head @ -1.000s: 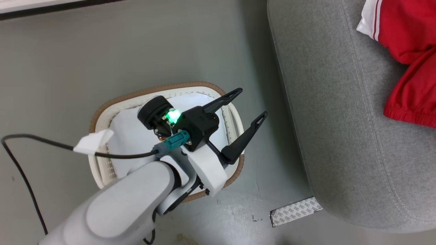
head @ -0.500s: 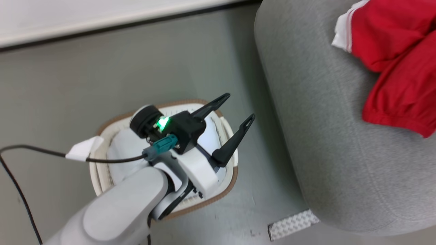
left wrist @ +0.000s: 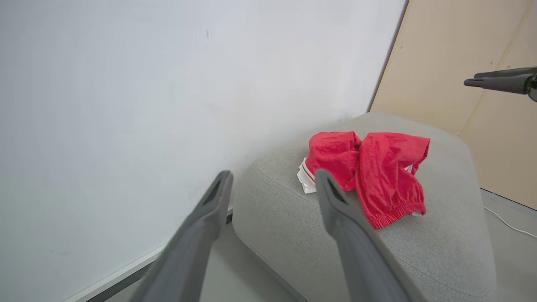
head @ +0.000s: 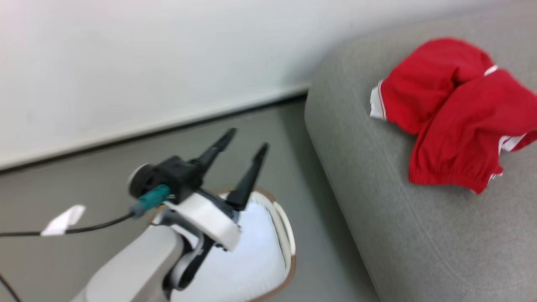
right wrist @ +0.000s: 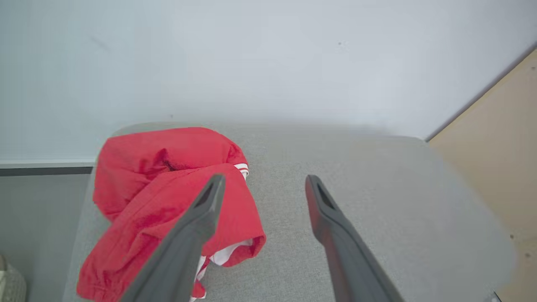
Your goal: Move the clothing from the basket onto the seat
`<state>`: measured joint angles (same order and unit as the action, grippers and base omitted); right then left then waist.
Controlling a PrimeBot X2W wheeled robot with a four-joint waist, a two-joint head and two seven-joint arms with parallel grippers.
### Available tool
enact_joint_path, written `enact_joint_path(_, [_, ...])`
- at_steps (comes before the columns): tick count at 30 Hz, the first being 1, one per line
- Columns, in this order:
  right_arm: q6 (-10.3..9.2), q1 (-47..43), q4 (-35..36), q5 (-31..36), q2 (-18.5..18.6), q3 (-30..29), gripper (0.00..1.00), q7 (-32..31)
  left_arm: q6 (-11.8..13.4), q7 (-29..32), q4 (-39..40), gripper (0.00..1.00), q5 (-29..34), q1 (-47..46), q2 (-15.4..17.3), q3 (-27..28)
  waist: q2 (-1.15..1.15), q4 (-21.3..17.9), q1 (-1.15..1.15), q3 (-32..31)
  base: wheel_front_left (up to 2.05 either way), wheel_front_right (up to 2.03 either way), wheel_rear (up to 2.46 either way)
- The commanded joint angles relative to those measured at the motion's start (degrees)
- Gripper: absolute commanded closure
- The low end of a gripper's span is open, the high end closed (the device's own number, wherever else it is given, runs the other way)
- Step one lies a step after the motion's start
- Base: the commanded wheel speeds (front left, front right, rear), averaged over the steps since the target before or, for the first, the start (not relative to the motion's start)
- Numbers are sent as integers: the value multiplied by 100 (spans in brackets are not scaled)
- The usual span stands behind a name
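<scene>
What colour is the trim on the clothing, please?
White, on red clothing; clearest in the left wrist view.

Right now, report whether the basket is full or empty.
Empty, as far as it shows: the basket holds just its bare white liner, and the red clothing lies on the seat. The left arm hides part.

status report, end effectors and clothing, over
Left end effector open, empty, by basket. Right end effector open, empty, facing seat. Red clothing heaped on seat. Nothing in the way.

White wall (left wrist: 126, 84) ahead of my left gripper (left wrist: 272, 174). Beige panel (left wrist: 428, 63) off its right; grey floor (head: 63, 180) beneath.
</scene>
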<state>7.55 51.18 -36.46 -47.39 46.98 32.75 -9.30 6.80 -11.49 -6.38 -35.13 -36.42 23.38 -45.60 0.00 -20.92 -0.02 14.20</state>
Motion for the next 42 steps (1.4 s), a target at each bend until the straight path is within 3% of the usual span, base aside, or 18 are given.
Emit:
enact_joint_path(1, [-13,-146,149,-66,44,8,0,71,80,-75,-13,0,-62,160,79,84,0,168,2,-519,0,0,0])
enact_joint_path(4, [-13,-231,560,6,83,2,0,309,259,-200,-37,0,-148,380,194,322,0,284,2,-818,0,0,0])
enact_joint_path(10, [-13,-611,1137,156,-180,-172,0,767,649,-327,54,0,-451,1090,419,913,0,489,2,-1314,0,0,0])
enact_joint_path(13, [-13,-894,1426,295,-418,-400,0,1033,748,-366,264,0,-657,1495,424,1353,0,619,2,-1414,0,0,0])
enact_joint_path(15, [-13,-1134,1611,391,-518,-616,0,1210,868,-360,339,0,-481,1738,553,1524,0,714,2,-1467,0,0,0])
enact_joint_path(21, [-13,-2135,2075,825,-1092,-1417,0,1622,992,-364,477,0,-248,2489,389,2227,0,999,2,-1569,0,0,0])
enact_joint_path(30, [-13,-3737,2538,1590,-2322,-2089,0,2191,646,-365,45,0,136,3390,-326,3078,0,1230,2,-1608,0,0,0])
enact_joint_path(42, [-13,-4989,2868,2231,-3471,-2295,0,2448,-354,-366,-390,0,1306,3887,-1415,4022,0,1441,2,-1608,0,0,0])
